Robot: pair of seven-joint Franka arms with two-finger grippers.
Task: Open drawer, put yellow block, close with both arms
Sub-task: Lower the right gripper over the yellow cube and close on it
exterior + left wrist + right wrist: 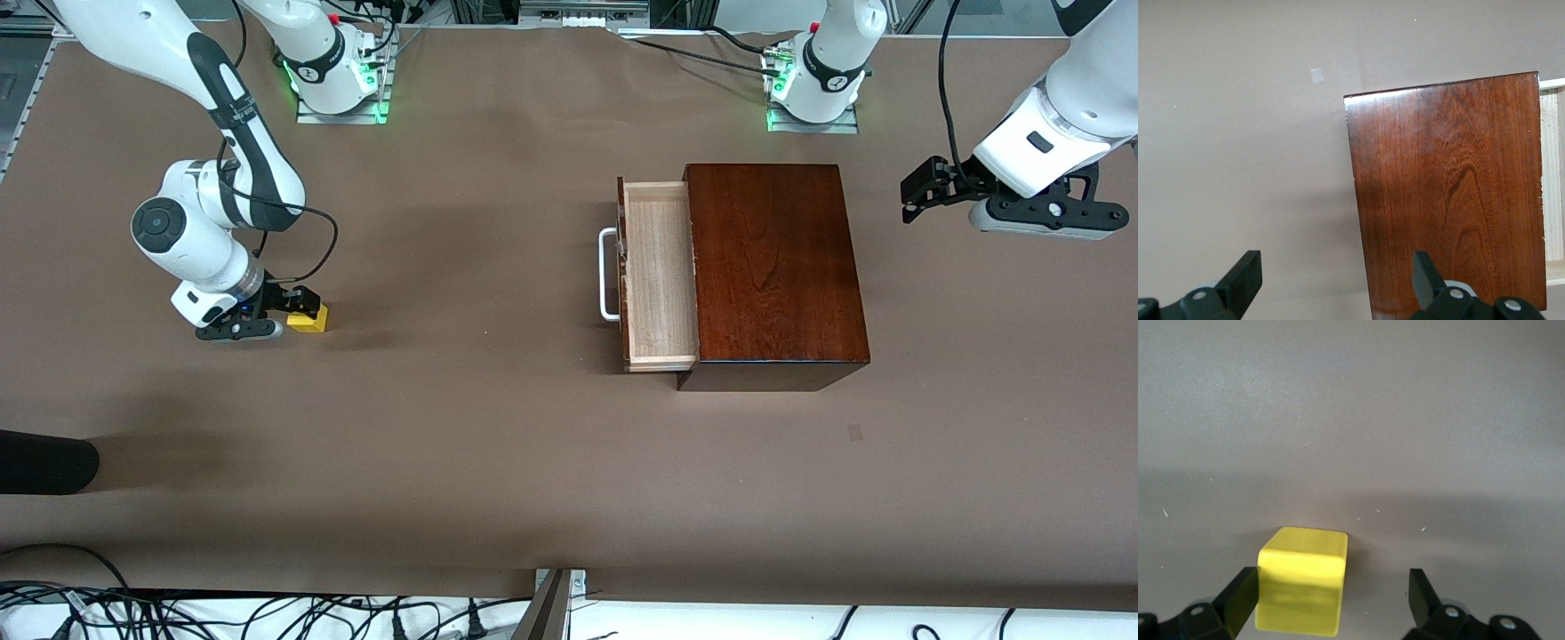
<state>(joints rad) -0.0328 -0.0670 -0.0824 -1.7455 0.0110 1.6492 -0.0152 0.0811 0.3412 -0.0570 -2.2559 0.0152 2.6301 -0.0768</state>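
The right gripper (300, 305) is low at the desk (498, 462) toward the right arm's end, with its fingers (1238, 603) apart around the block (312, 318). In the right wrist view the block (1302, 580) sits between the two fingers, right against one of them and with a clear gap to the other, so it is not clamped. The block rests on the desk, well apart from the box (773, 267), which stands toward the left arm's end. The drawer (658, 276) is pulled out of the box on the side facing the right arm's end, with the pale tray showing and the white handle (608, 274) at its front. The left gripper (916, 191) hangs in the air over the desk beside the box, toward the left arm's end, and this arm waits. Its fingers (1245, 280) are wide apart and hold nothing; in the left wrist view the box top (1451, 193) is seen under them.
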